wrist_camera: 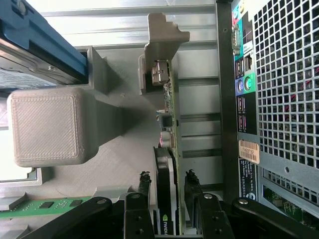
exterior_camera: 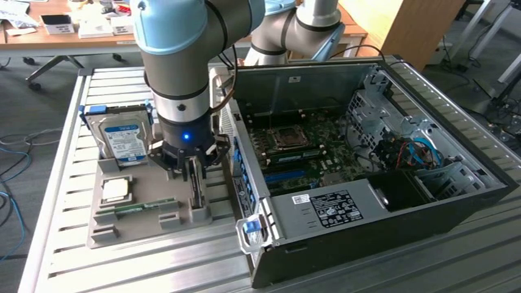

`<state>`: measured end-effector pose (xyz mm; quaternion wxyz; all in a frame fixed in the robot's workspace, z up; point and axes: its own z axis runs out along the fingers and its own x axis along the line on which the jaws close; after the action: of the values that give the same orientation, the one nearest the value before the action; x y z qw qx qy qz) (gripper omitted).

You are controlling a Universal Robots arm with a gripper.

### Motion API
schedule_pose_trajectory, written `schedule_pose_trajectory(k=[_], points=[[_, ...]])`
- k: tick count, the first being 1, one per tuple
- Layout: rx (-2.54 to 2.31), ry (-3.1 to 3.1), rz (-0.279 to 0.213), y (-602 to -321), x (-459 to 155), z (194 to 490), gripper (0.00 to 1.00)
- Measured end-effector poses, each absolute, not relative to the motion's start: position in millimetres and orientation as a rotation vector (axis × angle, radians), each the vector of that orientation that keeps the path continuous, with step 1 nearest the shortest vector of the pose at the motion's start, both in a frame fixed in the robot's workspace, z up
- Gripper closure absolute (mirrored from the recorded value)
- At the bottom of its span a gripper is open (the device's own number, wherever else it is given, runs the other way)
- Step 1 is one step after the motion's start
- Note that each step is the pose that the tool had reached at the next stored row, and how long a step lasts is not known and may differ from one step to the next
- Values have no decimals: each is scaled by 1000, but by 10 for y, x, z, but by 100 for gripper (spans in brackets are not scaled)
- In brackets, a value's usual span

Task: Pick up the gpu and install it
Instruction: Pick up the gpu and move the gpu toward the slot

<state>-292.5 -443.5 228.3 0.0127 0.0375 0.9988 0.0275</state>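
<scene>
The gpu [exterior_camera: 196, 194] stands on its long edge in a slot of the grey holder tray [exterior_camera: 122, 235], at the exterior view's left of the open computer case [exterior_camera: 456, 201]. My gripper [exterior_camera: 191, 176] hangs straight down over the card. In the wrist view the gpu [wrist_camera: 165, 154] runs away from me, dark face on one side, green board on the other, with its metal connector end [wrist_camera: 157, 72] at the far side. My gripper [wrist_camera: 168, 177] is open. Its fingers [wrist_camera: 144, 185] straddle the card with a narrow gap on each side.
A hard drive [exterior_camera: 122, 137] stands upright in the tray, a processor [exterior_camera: 114, 189] and a memory stick [exterior_camera: 145, 206] lie beside it. The case's rear panel [wrist_camera: 284, 99] is close alongside the card. The motherboard [exterior_camera: 301, 152] lies exposed inside the case.
</scene>
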Motion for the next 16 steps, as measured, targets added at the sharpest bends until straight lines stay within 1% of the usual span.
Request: schedule_pose_trajectory(k=[5,6,16], points=[[117,3113,86,-4435,-2925,2283,60],[117,3113,86,-4435,-2925,2283,67],[117,3113,86,-4435,-2925,2283,67]])
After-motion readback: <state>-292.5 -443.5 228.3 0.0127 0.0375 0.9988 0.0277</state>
